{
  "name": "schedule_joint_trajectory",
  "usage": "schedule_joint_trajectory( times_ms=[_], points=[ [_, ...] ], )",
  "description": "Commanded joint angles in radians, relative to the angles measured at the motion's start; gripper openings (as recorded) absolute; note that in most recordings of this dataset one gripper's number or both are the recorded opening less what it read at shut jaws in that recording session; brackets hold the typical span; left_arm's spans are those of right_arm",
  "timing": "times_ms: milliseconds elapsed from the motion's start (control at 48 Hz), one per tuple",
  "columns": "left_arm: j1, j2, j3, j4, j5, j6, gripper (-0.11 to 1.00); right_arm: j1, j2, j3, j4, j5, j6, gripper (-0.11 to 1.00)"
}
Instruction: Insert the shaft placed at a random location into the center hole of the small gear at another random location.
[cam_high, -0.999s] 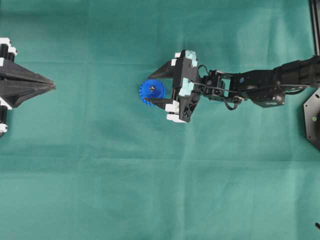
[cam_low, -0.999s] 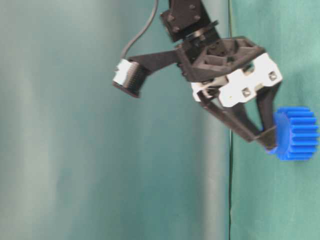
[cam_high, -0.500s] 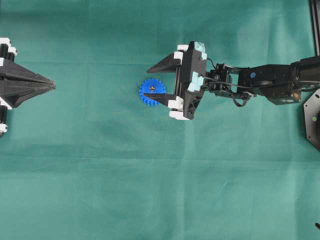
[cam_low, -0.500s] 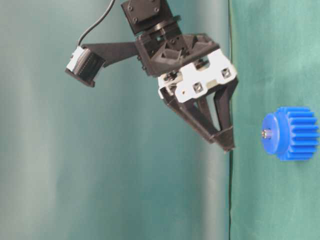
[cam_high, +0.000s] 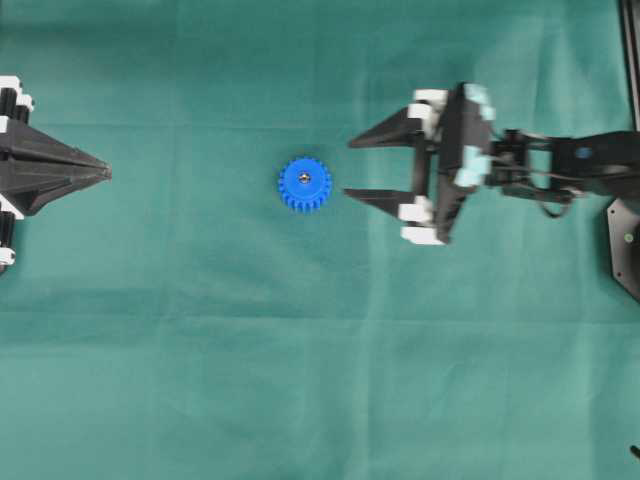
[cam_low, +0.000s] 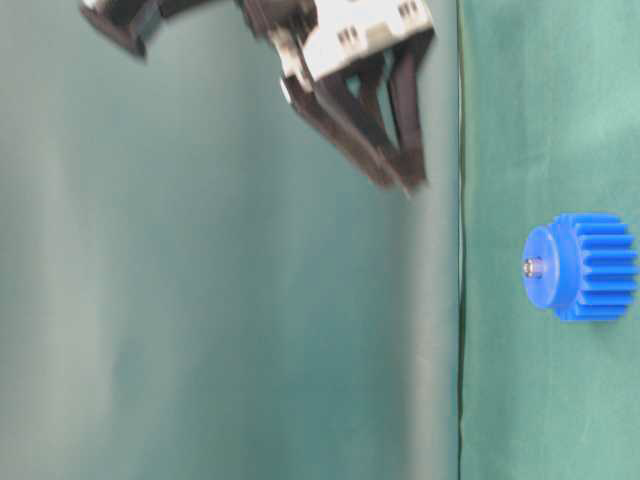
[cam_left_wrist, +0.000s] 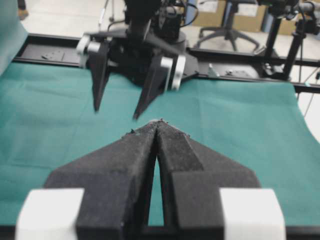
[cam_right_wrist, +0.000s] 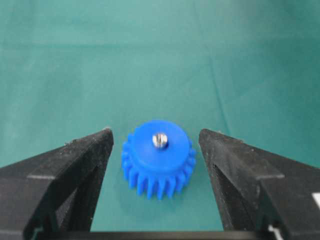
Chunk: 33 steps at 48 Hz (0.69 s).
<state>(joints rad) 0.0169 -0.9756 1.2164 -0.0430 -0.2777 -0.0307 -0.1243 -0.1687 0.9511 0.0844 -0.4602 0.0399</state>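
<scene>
I see the small gear (cam_high: 305, 184), bright blue with short teeth around its rim, lying flat mid-tabletop (cam_high: 300, 380). The shaft (cam_right_wrist: 160, 140) stands in its center hole, silvery tip showing. My right gripper (cam_high: 350, 168) hangs clear, jaws wide apart, empty; left gripper (cam_high: 105, 171) jaws together.

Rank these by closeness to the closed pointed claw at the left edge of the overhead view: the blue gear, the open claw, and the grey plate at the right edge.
From the left gripper:
1. small gear, mid-table.
2. right gripper, right of the gear.
3. grey plate, far right edge.
</scene>
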Motion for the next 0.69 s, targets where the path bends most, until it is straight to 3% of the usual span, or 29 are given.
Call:
schedule_joint_trajectory(
  times_ms=[0, 291, 666],
  points=[
    [0.002, 0.003, -0.011, 0.0, -0.005, 0.0, -0.01, 0.003, -0.094, 0.041, 0.0, 0.0, 0.002, 0.72],
    [0.002, 0.003, -0.011, 0.0, -0.003, 0.0, -0.01, 0.005, -0.307, 0.186, 0.006, 0.06, 0.002, 0.72],
    [0.002, 0.003, -0.011, 0.0, -0.002, 0.0, -0.01, 0.005, -0.408, 0.222, 0.006, 0.123, 0.002, 0.72]
  ],
)
